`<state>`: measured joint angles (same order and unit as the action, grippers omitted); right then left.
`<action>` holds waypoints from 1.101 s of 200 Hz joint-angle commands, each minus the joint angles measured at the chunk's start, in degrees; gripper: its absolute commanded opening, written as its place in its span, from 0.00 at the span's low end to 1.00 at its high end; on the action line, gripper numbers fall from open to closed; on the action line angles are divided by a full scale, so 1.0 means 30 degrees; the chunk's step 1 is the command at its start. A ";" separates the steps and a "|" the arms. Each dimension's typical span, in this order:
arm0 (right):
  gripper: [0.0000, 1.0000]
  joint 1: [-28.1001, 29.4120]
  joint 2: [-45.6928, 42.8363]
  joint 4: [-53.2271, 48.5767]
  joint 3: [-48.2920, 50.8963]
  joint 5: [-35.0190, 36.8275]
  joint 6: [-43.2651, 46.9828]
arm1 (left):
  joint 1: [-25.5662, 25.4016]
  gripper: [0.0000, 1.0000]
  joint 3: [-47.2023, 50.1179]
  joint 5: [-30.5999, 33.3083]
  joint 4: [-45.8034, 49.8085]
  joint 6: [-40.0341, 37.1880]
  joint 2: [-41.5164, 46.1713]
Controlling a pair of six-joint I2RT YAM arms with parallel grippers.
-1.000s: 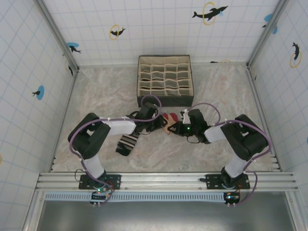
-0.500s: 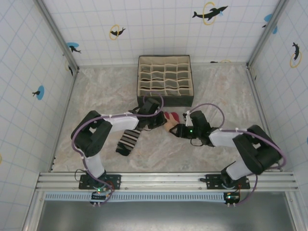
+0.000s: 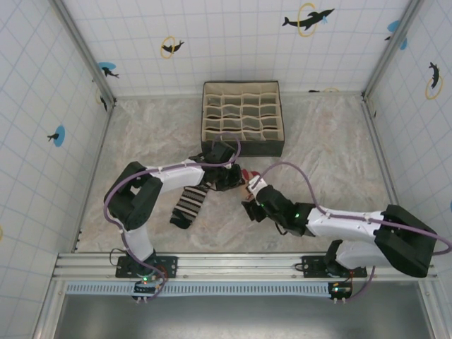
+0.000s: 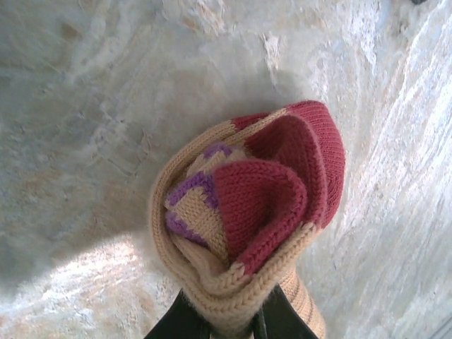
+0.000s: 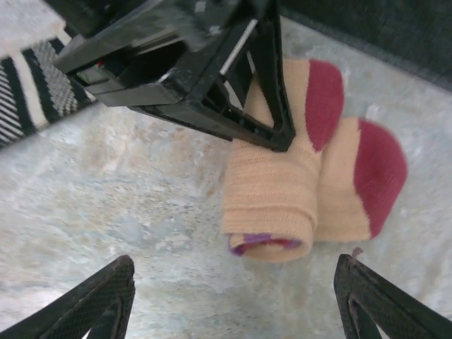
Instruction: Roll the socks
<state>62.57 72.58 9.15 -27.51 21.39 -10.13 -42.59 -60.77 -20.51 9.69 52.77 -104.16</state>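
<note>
Right pincer (image 5: 233,282): jaws spread wide, nothing between them, both fingertips at the near edge of the right wrist view on either side of the marbled surface (image 5: 120,205). In the top view this pincer (image 3: 249,200) sits near the middle of the surface (image 3: 141,141), pointing away from the bases. Striped sock (image 3: 187,205): lying flat and unrolled on the surface, left of the right pincer and apart from it; its black and white bands also appear at the left edge of the right wrist view (image 5: 25,85). Tan sock (image 5: 272,191): just beyond the right pincer, wound into a short roll with a second tan length touching it on one side, both ending in dark red. Seen end-on from the left wrist (image 4: 247,212), it coils on itself, purple and tan stripes at the core and the red toe wrapped over them. Left pincer (image 4: 229,319): closed tight on the tan sock, one finger on each side of the roll's lower end. In the top view it (image 3: 229,176) is just beside the red toe (image 3: 246,174). Organiser box (image 3: 244,150): farthest, upright, near the left pincer.
</note>
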 commanded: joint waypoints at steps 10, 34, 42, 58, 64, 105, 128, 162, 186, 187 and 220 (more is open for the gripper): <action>0.76 0.1941 0.1942 0.2937 -0.0240 0.5790 0.3415 | 0.0104 0.00 0.0779 -0.1626 0.0205 0.0990 -0.0279; 0.74 0.2207 0.4036 0.3250 -0.1022 0.6321 0.3496 | 0.0104 0.00 0.1126 -0.1629 0.0075 0.1129 -0.0063; 0.73 0.2380 0.4626 0.3591 -0.1168 0.6878 0.3732 | 0.0104 0.00 0.1225 -0.1600 0.0079 0.1129 0.0002; 0.70 0.2479 0.5560 0.4537 -0.1220 0.7719 0.4120 | 0.0105 0.00 0.1430 -0.1513 0.0078 0.1151 0.0147; 0.68 0.2467 0.5824 0.4876 -0.1163 0.7872 0.4207 | 0.0104 0.00 0.1449 -0.1461 0.0072 0.1157 0.0178; 0.47 0.1952 0.7143 0.5854 -0.1063 0.7426 0.3839 | 0.0104 0.00 0.1801 -0.1224 0.0048 0.1148 0.0385; 0.21 0.1548 0.7274 0.5673 -0.0957 0.6737 0.3092 | 0.0104 0.08 0.2093 -0.0862 0.0050 0.1129 0.0641; 0.00 0.0795 0.6796 0.5359 -0.0032 0.5639 0.1842 | 0.0104 0.53 0.2271 -0.0150 -0.0228 0.1042 0.1643; 0.00 0.0006 0.6211 0.5098 0.0729 0.3619 0.0927 | 0.0104 0.69 0.2211 0.0566 -0.0423 0.0766 0.2435; 0.00 -0.0061 0.6158 0.5081 0.0797 0.3388 0.0816 | 0.0104 0.70 0.2211 0.0625 -0.0450 0.0757 0.2464; 0.00 -0.1336 0.5838 0.4573 0.1556 0.0608 -0.0287 | 0.0163 0.75 0.3388 0.1345 -0.2512 0.0990 0.3919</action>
<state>60.73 90.30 27.35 -25.78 31.46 -6.70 -42.06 -53.34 -19.05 6.20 55.68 -96.99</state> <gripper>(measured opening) 0.129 0.730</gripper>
